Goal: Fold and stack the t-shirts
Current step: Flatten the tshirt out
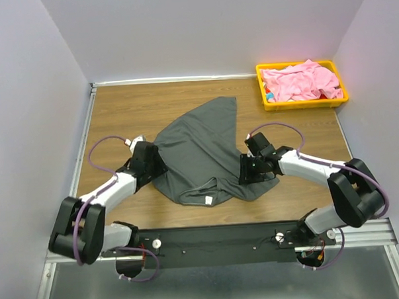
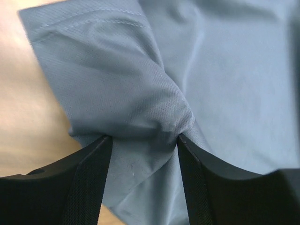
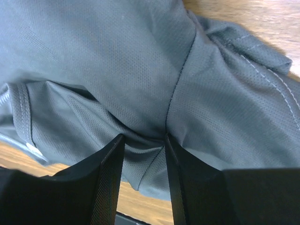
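The wooden desk (image 1: 118, 107) carried a dark charcoal grey t-shirt (image 1: 199, 146) spread loosely over its middle. The cloth ran to a point toward the far side, and its collar end lay rumpled toward the near edge. At the far right corner sat a yellow tray (image 1: 297, 106), well apart from the grey t-shirt, and a crumpled light pink t-shirt (image 1: 302, 81) filled it. The left tool (image 1: 157, 166) met the grey t-shirt at its left edge. The left wrist view showed that tool's two dark fingers (image 2: 93, 178) parted over a gathered bunch of the fabric, with a stitched hem lying just beyond them over bare wood. The right tool (image 1: 243, 171) met the same shirt at its near right edge. In the right wrist view its fingers (image 3: 110, 178) were partly open over a fold of cloth where a seam ran down between them. A small white label (image 1: 209, 200) showed at the collar, on the desk between the two tools and nearer the near edge.
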`<state>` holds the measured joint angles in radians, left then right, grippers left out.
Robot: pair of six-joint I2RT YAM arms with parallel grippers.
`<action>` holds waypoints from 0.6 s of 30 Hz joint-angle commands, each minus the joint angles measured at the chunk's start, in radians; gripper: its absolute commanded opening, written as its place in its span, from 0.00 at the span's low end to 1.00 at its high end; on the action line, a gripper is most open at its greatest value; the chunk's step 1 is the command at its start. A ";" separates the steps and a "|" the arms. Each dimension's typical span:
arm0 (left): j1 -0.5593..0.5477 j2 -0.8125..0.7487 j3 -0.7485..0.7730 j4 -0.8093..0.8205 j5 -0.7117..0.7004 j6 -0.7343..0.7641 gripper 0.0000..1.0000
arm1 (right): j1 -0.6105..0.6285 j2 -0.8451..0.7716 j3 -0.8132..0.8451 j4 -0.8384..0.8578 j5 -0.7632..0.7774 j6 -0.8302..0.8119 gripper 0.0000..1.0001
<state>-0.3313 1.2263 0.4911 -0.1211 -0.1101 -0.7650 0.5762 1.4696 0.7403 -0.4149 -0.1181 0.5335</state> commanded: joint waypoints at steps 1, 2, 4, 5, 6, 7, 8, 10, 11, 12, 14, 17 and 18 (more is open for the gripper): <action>0.052 0.109 0.116 -0.021 -0.014 0.101 0.65 | 0.042 0.008 -0.084 0.019 0.020 0.022 0.48; 0.061 0.133 0.179 -0.031 -0.035 0.139 0.65 | 0.062 0.008 -0.097 0.022 0.012 0.032 0.48; 0.089 0.231 0.242 -0.041 -0.037 0.174 0.66 | 0.111 0.009 -0.128 0.037 0.006 0.066 0.48; 0.100 0.271 0.274 -0.045 -0.034 0.188 0.66 | 0.143 0.023 -0.134 0.063 0.000 0.113 0.49; 0.121 0.318 0.343 -0.046 -0.028 0.205 0.66 | 0.216 0.035 -0.134 0.080 -0.006 0.140 0.49; 0.127 0.411 0.380 -0.060 -0.025 0.232 0.66 | 0.255 0.055 -0.131 0.097 -0.012 0.167 0.49; 0.133 0.461 0.417 -0.069 -0.020 0.249 0.66 | 0.337 0.101 -0.101 0.125 -0.017 0.216 0.50; 0.149 0.592 0.532 -0.107 -0.010 0.279 0.66 | 0.422 0.173 -0.037 0.134 -0.014 0.246 0.50; 0.156 0.628 0.605 -0.117 -0.008 0.305 0.66 | 0.492 0.260 0.067 0.134 -0.015 0.258 0.51; 0.159 0.659 0.638 -0.129 -0.011 0.314 0.66 | 0.522 0.306 0.121 0.134 -0.029 0.261 0.51; 0.164 0.729 0.708 -0.137 -0.032 0.346 0.67 | 0.569 0.407 0.258 0.131 -0.089 0.225 0.51; 0.167 0.783 0.854 -0.138 -0.049 0.398 0.75 | 0.625 0.549 0.511 0.055 -0.089 0.151 0.52; 0.169 0.785 0.909 -0.137 -0.057 0.406 0.78 | 0.617 0.561 0.581 0.033 -0.068 0.151 0.52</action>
<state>-0.1711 1.9717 1.2987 -0.2020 -0.1326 -0.4446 1.1709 1.9301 1.1934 -0.2226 -0.2077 0.7353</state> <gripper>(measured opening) 0.745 0.512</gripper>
